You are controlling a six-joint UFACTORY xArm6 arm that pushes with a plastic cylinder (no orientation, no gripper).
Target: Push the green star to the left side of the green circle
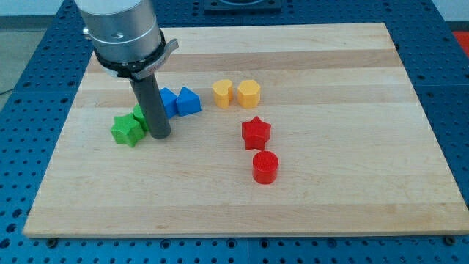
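Nearest the camera is the red cylinder (265,167), just below the red star (256,133), both toward the bench's (330,213) right-centre and well apart from the work. Green star (127,130) sits near the bench's left edge, w/ my tip (160,136) just beside it on its right. A bit of green (139,114) shows behind the rod, prob. the green circle, mostly hidden, so can't tell if it touches the star. No end effector w/ jaws here: just a straight rod, nothing to open or shut, holding nothing. Star looks already on the circle's left side, so task seems close to done, judging from this alone. Risks: tip is wedged between star, circle and blue blocks (178,101), so any sideways sweep could drag the circle along or knock a blue block; pushing the star off-centre would spin it; too long a shove sends it toward the left edge. Yellow blocks (237,93) are clear of it. No brands, labels or writing readable anywhere.
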